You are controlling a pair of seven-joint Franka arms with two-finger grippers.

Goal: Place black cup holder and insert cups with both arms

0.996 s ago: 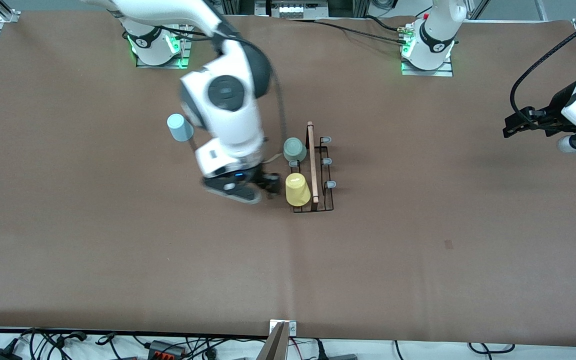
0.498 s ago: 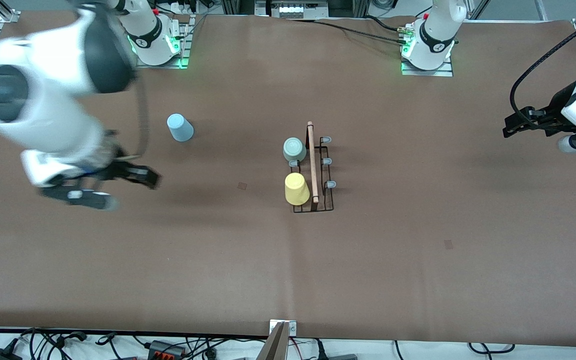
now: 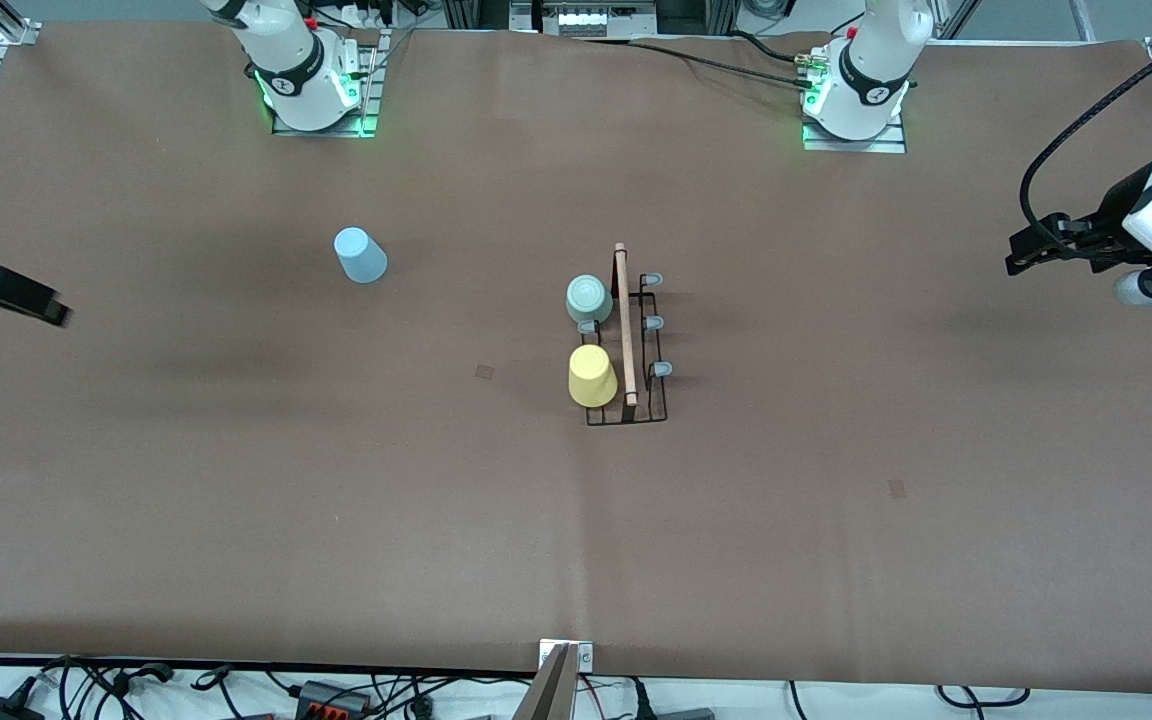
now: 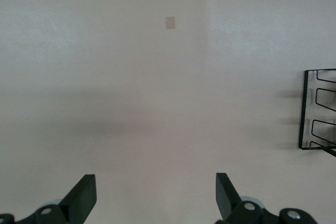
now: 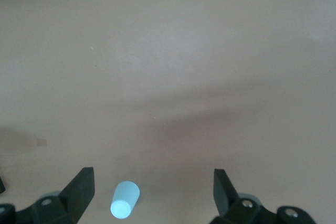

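The black cup holder (image 3: pixel 641 345) stands mid-table, its wooden rod (image 3: pixel 623 320) on top. On its prongs facing the right arm's end sit the pale green cup (image 3: pixel 588 298) and, nearer the camera, the yellow cup (image 3: pixel 592 377), both upside down. The light blue cup (image 3: pixel 360 255) stands upside down on the table toward the right arm's end. My right gripper (image 3: pixel 11 292) hangs open and empty at that end's edge; its wrist view shows the blue cup (image 5: pixel 125 207) far below the right gripper (image 5: pixel 152 184). My left gripper (image 3: pixel 1021 252) waits open at the left arm's end; from the left gripper (image 4: pixel 155 190) a corner of the holder (image 4: pixel 317 109) shows.
The arm bases (image 3: pixel 311 90) (image 3: pixel 856 100) stand along the table's edge farthest from the camera. Small dark marks (image 3: pixel 484 371) (image 3: pixel 897 488) lie on the brown cover. Cables and a metal bracket (image 3: pixel 566 660) run along the edge nearest the camera.
My right arm has swung away from the holder toward its own end of the table, with the yellow cup left on a prong. The left arm has not moved.
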